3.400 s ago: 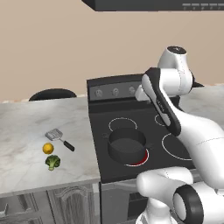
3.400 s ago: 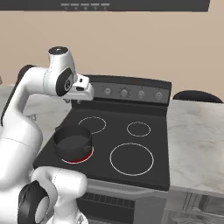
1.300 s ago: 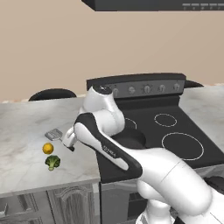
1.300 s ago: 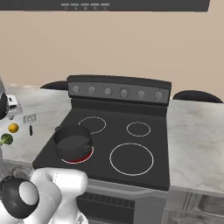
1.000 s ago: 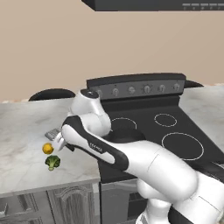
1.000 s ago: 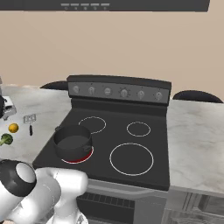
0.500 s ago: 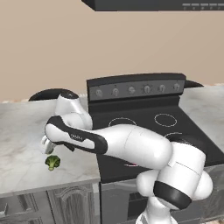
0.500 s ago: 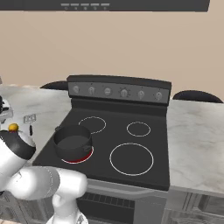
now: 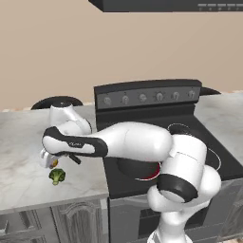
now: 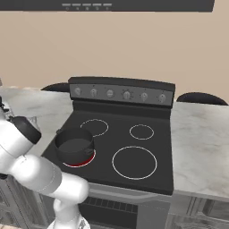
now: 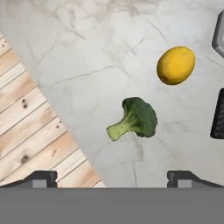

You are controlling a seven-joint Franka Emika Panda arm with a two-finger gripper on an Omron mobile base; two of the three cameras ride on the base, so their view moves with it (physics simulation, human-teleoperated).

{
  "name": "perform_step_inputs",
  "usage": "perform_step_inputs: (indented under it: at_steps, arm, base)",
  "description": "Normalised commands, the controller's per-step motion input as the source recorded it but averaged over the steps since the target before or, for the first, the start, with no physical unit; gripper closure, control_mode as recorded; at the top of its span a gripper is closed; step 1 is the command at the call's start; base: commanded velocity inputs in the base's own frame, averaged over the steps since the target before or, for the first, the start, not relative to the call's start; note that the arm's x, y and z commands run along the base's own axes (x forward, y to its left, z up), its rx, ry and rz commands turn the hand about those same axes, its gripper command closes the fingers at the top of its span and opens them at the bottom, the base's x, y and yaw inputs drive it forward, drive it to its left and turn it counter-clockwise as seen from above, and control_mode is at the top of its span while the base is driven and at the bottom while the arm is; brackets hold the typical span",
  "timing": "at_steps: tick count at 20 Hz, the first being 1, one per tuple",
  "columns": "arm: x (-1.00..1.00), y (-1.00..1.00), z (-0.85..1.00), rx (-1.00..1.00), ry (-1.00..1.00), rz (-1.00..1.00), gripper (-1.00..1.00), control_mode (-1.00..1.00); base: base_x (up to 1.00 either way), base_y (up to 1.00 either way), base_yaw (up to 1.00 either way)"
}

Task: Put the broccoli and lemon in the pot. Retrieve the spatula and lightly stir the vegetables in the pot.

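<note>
The arm reaches far out over the marble bench to the left of the stove, hand pointed down at the vegetables. In the hand view the fingers are spread wide, one dark tip at each lower corner, nothing between them, both clear of the bench surface.

Right under the hand lies the broccoli, on its side on the marble, dark green head toward the right, pale stalk pointing lower left. Just beyond it, up and to the right in the hand view, sits the lemon, apart from the broccoli, not touching. At the right edge of that view the spatula's black handle shows, with a corner of its grey blade above it; the rest is cut off by the frame.

From the left base view, the broccoli lies near the front edge of the bench, just below the hand; the lemon peeks out from under it.

Over on the stove, the pot stands upright on the front left burner, which glows red beneath it. The pot is well apart from the vegetables.
</note>
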Motion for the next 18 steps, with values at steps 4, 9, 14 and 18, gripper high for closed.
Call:
perform_step_inputs:
  at_steps: [4,9,14,18]
  arm:
    - [0.04,0.00,-0.32,-0.18,-0.02,-0.08,-1.00,-1.00]
    - [0.10,0.00,-0.28,-0.03,-0.06,-0.10,-1.00,-1.00]
    - [0.18,0.00,-0.23,0.00,-0.07,-0.12,-1.00,-1.00]
    - [0.13,0.00,-0.24,0.00,-0.09,-0.13,-1.00,-1.00]
  base:
    - [0.00,0.00,0.00]
    - [0.00,0.00,0.00]
    - [0.00,0.00,0.00]
    - [0.00,0.00,0.00]
